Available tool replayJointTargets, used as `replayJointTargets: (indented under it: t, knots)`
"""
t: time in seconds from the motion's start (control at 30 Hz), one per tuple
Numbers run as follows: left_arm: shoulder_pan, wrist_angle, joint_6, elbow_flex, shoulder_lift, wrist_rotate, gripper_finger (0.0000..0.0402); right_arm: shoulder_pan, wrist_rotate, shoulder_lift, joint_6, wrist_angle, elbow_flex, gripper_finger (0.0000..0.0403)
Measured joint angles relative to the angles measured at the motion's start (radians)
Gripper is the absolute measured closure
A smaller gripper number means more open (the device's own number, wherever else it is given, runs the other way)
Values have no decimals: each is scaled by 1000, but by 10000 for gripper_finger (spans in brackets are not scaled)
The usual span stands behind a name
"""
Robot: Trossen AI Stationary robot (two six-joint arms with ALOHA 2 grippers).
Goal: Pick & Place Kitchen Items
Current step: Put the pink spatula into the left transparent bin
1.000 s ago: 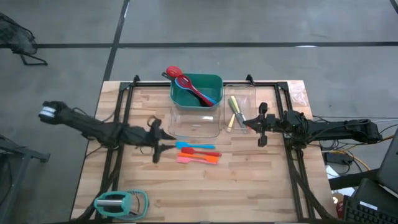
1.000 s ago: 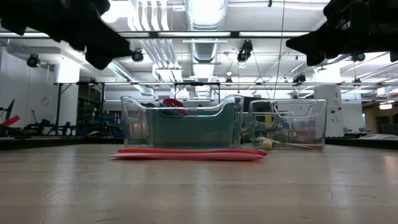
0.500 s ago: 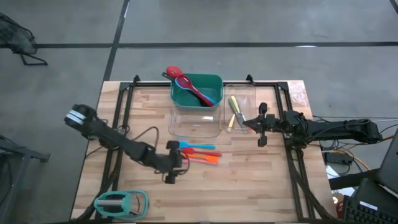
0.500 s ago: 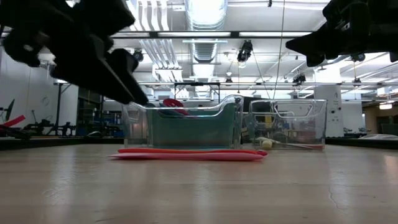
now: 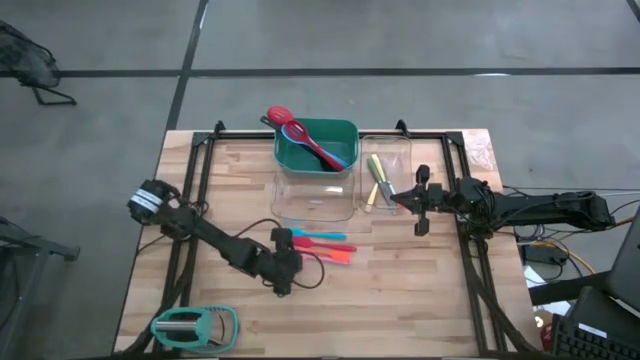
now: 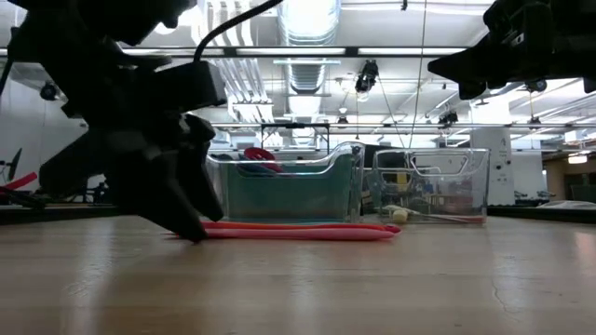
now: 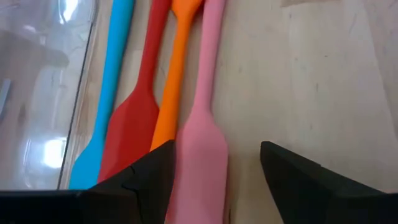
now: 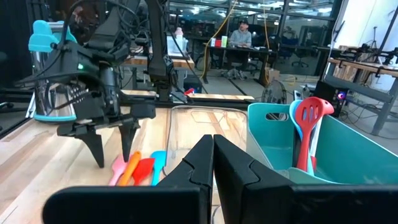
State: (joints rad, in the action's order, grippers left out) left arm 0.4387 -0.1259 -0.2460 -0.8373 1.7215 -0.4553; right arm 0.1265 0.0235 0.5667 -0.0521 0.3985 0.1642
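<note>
The left gripper [image 5: 284, 262] is down low at the bench [image 5: 400, 300], right at the near ends of four flat utensils that lie side by side. Its jaws are open. In the left wrist view the pink spatula [image 7: 202, 143] sits in the gap between the two dark fingers [image 7: 292, 171], so it looks like the one to be picked next. Nothing is held yet.

Next to the pink one lie the orange spatula [image 7: 175, 81], the red spatula [image 7: 142, 106] and the blue spatula [image 7: 109, 93]. They are very close together, some touching. All but the orange one point the same way: their wide ends are by the left gripper and their handles run away from it, toward the right side of the bench. So the long line of the pink spatula goes straight out ahead of the jaws, and the jaws stand one on each side of it, ready to squeeze across its width. The orange one is just beside the near finger, so the jaws may catch it too.

Behind the row stands a clear bin [image 5: 314, 195], and behind that a green bin [image 5: 345, 130] with a red spoon [image 5: 282, 115] and other utensils already in it. Another clear bin [image 5: 400, 150] holds a yellow utensil [image 5: 376, 172].

The right gripper [image 5: 397, 199] waits by that bin, well apart from the row, with its jaws closed and empty. The left arm is much nearer to the pink spatula.
</note>
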Motion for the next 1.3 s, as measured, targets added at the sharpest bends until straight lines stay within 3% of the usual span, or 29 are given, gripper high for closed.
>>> replayJointTargets:
  t: [0.23,0.67,0.87,1.3]
  knots:
    - [-3,3,-51,3,16,-6,164,0,0,0,0,0,0,394]
    - [-35,-13,-49,5,10,33,213,0,0,0,0,0,0,394]
    - [-59,-15,-43,5,10,51,253,0,0,0,0,0,0,394]
    - [-73,-21,-37,4,10,45,383,0,0,0,0,0,0,394]
